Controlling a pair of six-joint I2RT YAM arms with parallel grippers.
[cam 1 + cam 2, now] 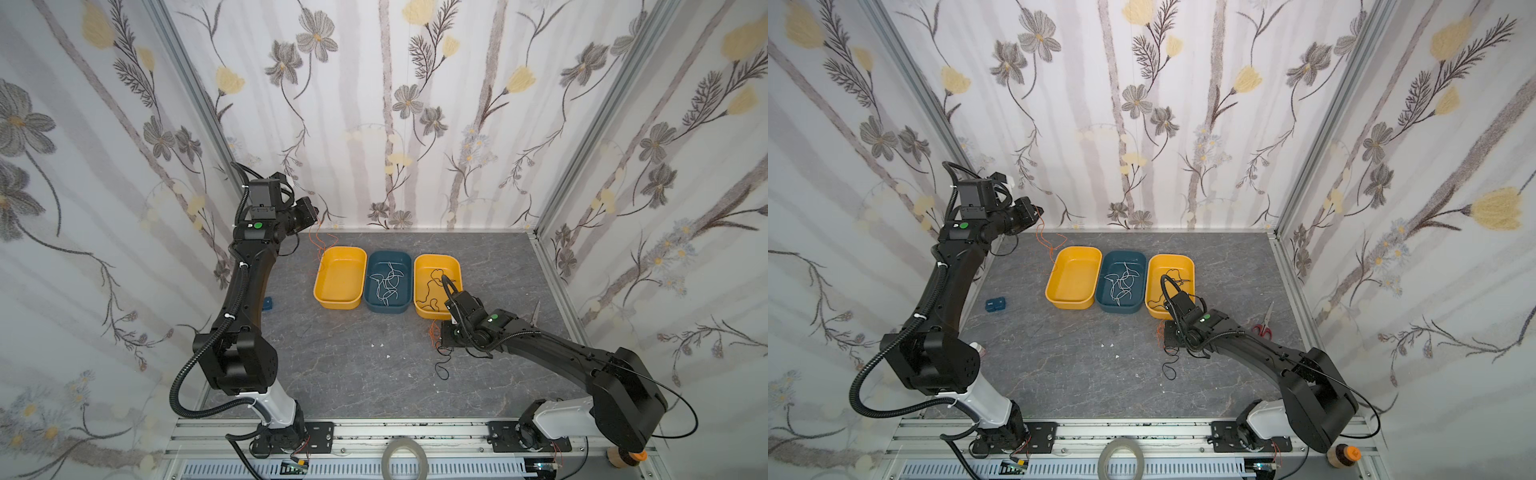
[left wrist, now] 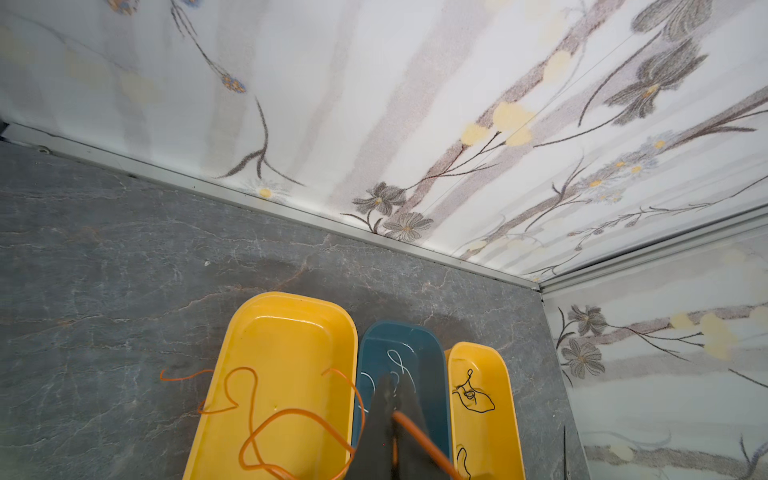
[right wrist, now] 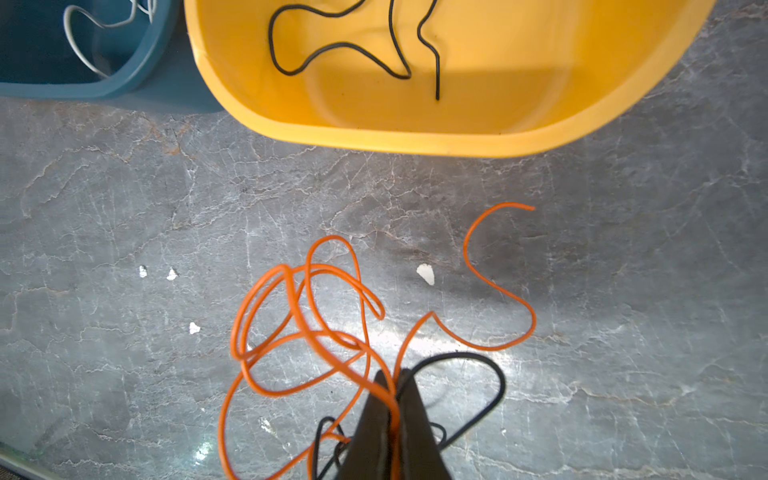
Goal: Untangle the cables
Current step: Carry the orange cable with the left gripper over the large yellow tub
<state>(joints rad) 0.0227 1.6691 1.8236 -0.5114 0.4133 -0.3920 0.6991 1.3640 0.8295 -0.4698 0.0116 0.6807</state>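
Observation:
My left gripper (image 1: 316, 216) is raised near the back left corner and shut on an orange cable (image 2: 291, 415). That cable hangs in loops over the empty left yellow tray (image 1: 340, 282). The blue tray (image 1: 386, 309) holds white cables (image 1: 388, 282). Black cables (image 1: 432, 291) lie in the right yellow tray (image 1: 428, 315). My right gripper (image 3: 392, 376) is low over the table in front of that tray. It is shut on an orange cable (image 3: 299, 328) tangled with a black cable (image 3: 494, 374). A black loop (image 1: 442, 368) trails on the table.
Red-handled scissors (image 1: 1264, 322) lie by the right wall. A small blue box (image 1: 995, 304) sits near the left arm. White scraps (image 1: 380, 345) dot the table's middle. A grey tape roll (image 1: 405, 457) and a spool (image 1: 1343, 455) rest on the front rail.

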